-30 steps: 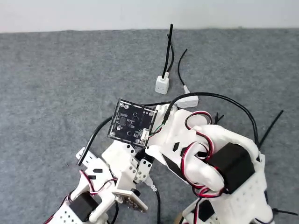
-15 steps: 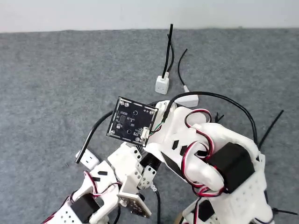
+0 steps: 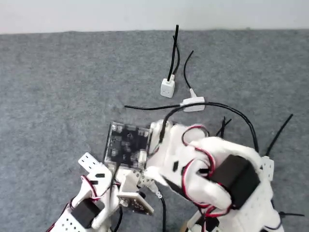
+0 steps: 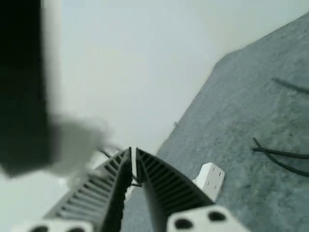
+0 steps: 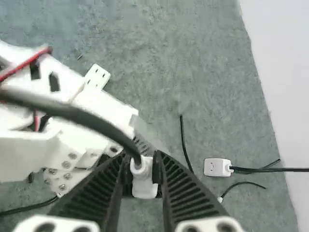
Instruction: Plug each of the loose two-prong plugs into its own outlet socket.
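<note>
The right gripper is clamped on a white plastic plug with a thick black cord. Its two ribbed black jaws press on the plug's sides. The cord leaves the end that faces away from the wrist, so the plug's long axis runs across the jaws. Its prongs are hidden and most likely point away from the cord.

The coming move turns on where a socket lies from that plug. The small white cube-shaped outlet socket, trailing its own thin black cable, sits on the grey carpeted surface. It is beyond the gripper's tips and off to one side, apart from the plug and not in line with it. In the high view the same cube lies farther out than the right arm's wrist, with a second white outlet socket near it. I judge the left arm to be the nearer one to this socket.

The left gripper has its jaws drawn together to a thin slit, and nothing can be made out between them. A flat white outlet block with small holes lies on the carpet well beyond its fingertips, making it the socket closest to the left arm
</note>
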Tool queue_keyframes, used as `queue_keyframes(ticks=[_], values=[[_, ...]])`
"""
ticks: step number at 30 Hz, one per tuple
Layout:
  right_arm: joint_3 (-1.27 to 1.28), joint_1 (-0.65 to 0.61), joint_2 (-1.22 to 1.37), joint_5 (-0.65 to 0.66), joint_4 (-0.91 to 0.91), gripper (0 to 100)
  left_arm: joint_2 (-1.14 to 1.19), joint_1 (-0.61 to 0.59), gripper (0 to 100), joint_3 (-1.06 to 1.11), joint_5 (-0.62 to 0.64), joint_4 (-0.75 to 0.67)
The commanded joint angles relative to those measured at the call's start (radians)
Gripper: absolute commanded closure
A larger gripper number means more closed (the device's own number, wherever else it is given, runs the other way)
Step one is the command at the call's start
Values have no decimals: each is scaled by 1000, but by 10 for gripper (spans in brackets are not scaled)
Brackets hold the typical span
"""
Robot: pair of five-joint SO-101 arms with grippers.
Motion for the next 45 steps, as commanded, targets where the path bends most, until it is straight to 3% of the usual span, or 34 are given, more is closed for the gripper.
queue_keyframes(ticks=[1,9,20,29,34,45], values=[[-32,-15,-19,-15,12,990,-18,-12,987,-58,9,-38],[-34,74,-22,-12,62,990,-18,-72,987,-87,11,-35],[-32,104,-22,17,-48,990,-18,14,987,-28,12,-31],[-34,104,67,54,-145,990,-18,66,987,-56,6,43],[-34,104,62,54,-151,990,-18,84,987,-131,8,160],[-34,97,61,46,-88,990,-18,3,987,-200,8,144]])
